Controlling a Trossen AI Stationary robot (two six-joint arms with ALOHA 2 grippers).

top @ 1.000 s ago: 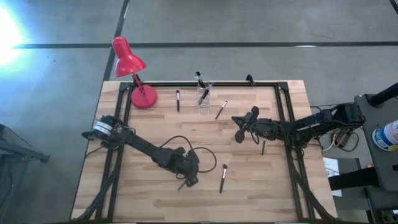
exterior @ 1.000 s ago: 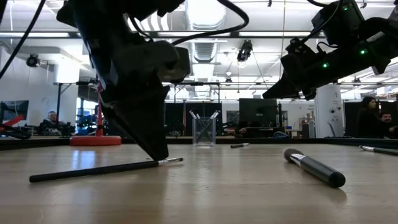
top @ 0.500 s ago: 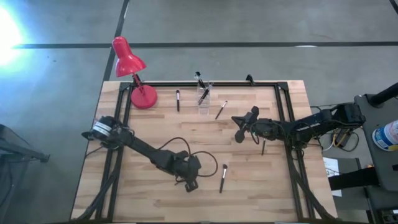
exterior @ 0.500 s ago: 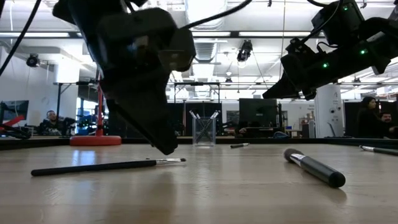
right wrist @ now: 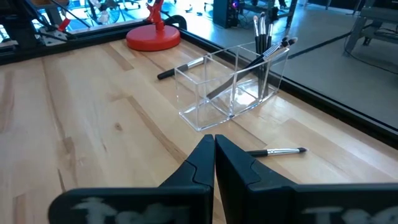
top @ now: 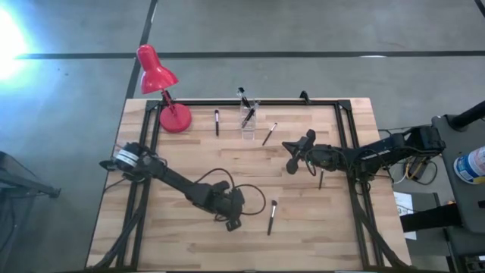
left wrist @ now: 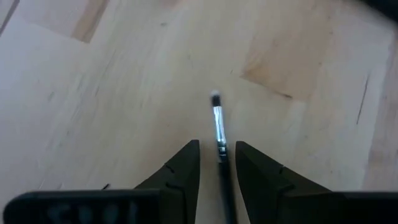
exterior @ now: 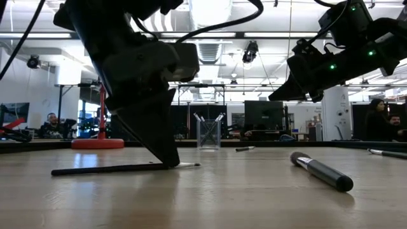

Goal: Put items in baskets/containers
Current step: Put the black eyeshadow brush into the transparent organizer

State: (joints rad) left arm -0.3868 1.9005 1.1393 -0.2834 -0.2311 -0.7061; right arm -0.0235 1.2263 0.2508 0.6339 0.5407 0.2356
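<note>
The left gripper (exterior: 166,159) has come back down to the surface (top: 303,227) after lifting briefly, and the thin brush (exterior: 121,168) beneath it has slid a little toward the right of the low view. The right arm has not moved.

Left gripper: at the near centre of the surface, tips at or just above the wood. The jaws stand spread. In the left wrist view the brush (left wrist: 219,140) lies in the gap between the two fingers (left wrist: 184,171), its handle running back under the wrist and its bristle tip pointing forward, away from the gripper. The long axis runs along the gripper's line of sight, parallel to the fingers, so the jaws straddle the handle across its width. Nothing is pinched yet.

Right gripper (top: 292,161): held above the right centre of the surface, jaws pressed together, empty.

Clear plastic holder (top: 248,121): at the far edge of the surface, right of the red desk lamp (top: 163,91), with several brushes already standing in it. Loose brushes lie near it; one thicker brush (top: 270,216) lies just right of the left gripper.

Judgement: the left arm is the nearer one and is set for the grasp; closing squarely on the handle is what remains. Risk: so thin a handle may roll or slip as the fingers close.
</note>
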